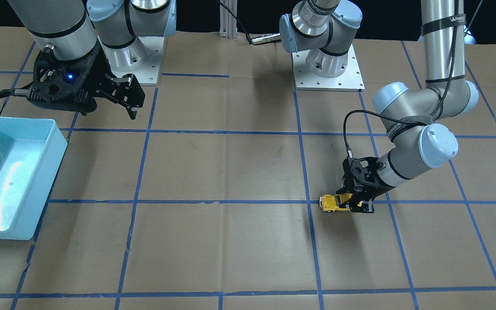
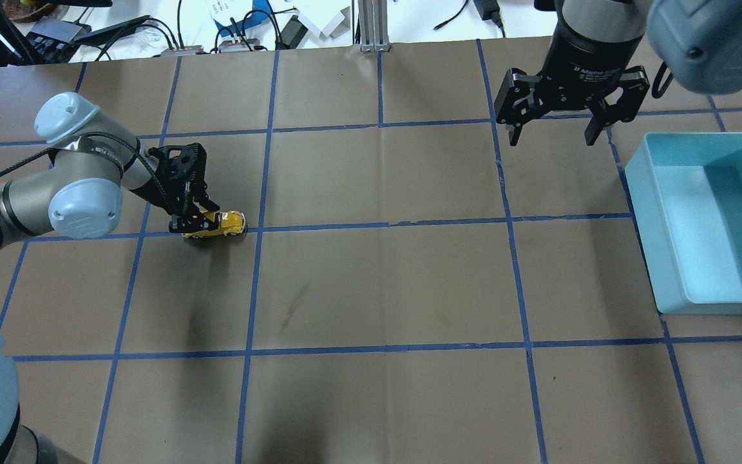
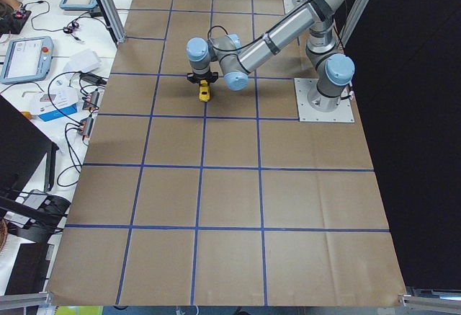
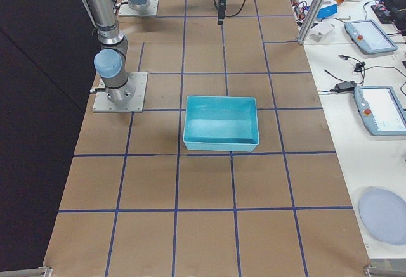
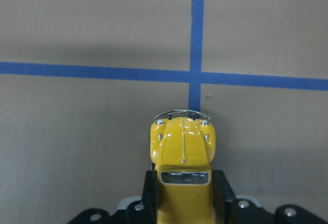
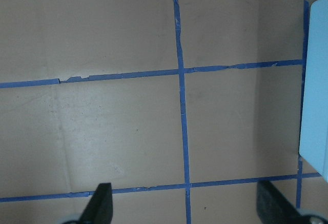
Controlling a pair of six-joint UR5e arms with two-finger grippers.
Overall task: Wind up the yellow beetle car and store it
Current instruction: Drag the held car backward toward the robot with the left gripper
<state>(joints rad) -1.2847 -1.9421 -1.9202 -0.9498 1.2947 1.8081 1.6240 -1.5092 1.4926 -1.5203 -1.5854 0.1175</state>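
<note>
Your left gripper (image 1: 357, 205) is pinched shut on the back half of the yellow beetle car (image 1: 330, 203), lower right of the front-facing view. It sits right where two blue tape lines cross on the paper-covered table (image 1: 230, 172). Heads up, the left wrist view only gives you the hood, front bumper and windshield. Everything behind that is wedged between the fingers (image 5: 150, 196) and chopped off by the bottom edge. So you can't tell if the wheels are touching the paper. Overhead, the car's just a small yellow blob left of centre, half tucked under the gripper. Your right gripper (image 2: 552, 132) hangs spread wide with nothing in it, upper right overhead. It's near the light blue bin (image 2: 706, 149), whose far right side runs out of frame.
</note>
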